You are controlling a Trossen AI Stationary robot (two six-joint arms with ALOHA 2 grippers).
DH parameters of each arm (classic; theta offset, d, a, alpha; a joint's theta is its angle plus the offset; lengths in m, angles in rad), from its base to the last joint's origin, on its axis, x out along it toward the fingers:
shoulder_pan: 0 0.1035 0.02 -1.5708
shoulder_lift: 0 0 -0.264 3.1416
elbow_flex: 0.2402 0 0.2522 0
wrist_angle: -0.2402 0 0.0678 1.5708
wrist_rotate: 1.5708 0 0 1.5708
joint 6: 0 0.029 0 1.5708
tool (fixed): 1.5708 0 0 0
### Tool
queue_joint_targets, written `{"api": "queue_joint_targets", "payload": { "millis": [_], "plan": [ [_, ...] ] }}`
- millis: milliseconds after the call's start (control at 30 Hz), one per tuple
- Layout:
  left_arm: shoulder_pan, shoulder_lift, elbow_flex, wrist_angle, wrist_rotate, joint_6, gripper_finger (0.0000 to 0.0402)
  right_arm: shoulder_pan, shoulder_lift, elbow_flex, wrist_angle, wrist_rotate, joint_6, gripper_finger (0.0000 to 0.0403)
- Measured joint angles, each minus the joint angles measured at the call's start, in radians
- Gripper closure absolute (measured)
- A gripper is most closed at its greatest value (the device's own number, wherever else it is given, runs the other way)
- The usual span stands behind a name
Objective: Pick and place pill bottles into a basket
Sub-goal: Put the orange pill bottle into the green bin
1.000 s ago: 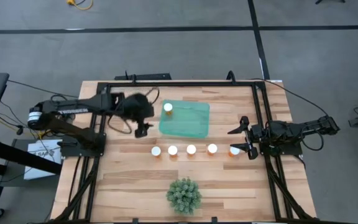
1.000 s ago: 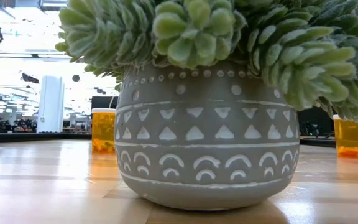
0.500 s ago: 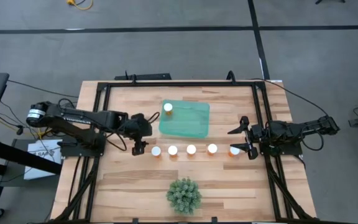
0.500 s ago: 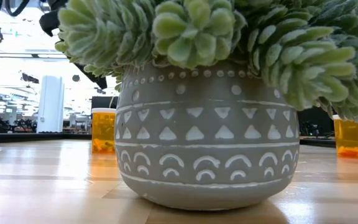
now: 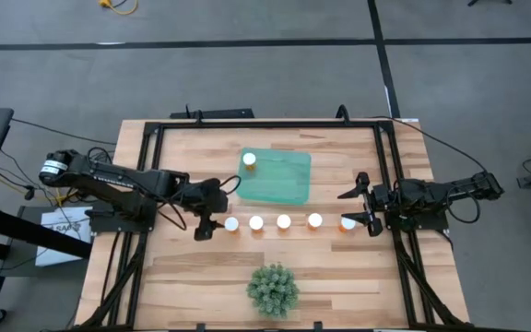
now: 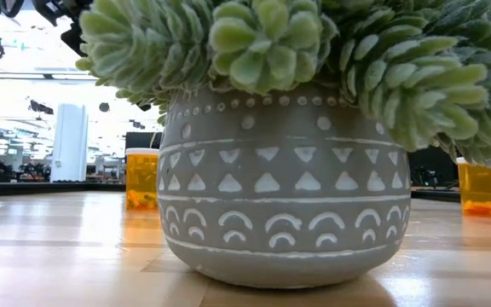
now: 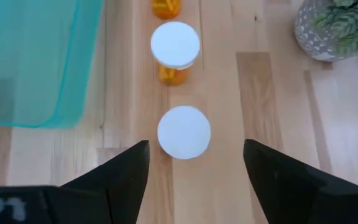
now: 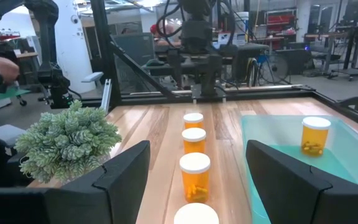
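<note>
High view: six pill bottles are counted. One bottle (image 5: 249,160) stands inside the basket (image 5: 289,189), in its far-left corner. The other five (image 5: 232,224) (image 5: 315,219) (image 5: 348,223) stand in a row on the table (image 5: 182,277) just in front of the basket: (image 5: 256,222), (image 5: 284,221). The left gripper (image 5: 206,228) is just left of the first bottle in the row, open and holding nothing. The right gripper (image 5: 359,204) waits at the row's right end, wide open and empty. One potted plant (image 5: 273,289) stands in front of the row.

Low view: the plant's grey patterned pot (image 6: 284,183) fills the picture, with two amber bottles behind it, (image 6: 141,177) and (image 6: 482,185).

Left wrist view: the open fingers (image 7: 123,171) stand on both sides of a white cap (image 7: 184,132), not touching it.

Right wrist view: four bottles in a row show beside the basket (image 8: 278,155), one bottle (image 8: 316,135) inside it. No writing can be read on any bottle.
</note>
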Motion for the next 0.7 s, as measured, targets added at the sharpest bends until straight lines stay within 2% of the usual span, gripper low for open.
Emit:
{"api": "queue_joint_targets", "payload": {
  "millis": [333,433,700],
  "plan": [
    [0.002,0.007,0.001,0.0,-0.043,0.01,0.0093,0.0,0.0,0.0,0.0,0.0,0.0,0.0143],
    [0.002,0.057,0.002,-0.014,-0.036,-0.01,0.0086,0.0,0.0,0.0,0.0,0.0,0.0,0.0143],
    [-0.005,0.271,0.02,-0.06,0.062,0.028,0.0086,0.0,0.0,0.0,0.0,0.0,0.0,0.0143]
  ]
}}
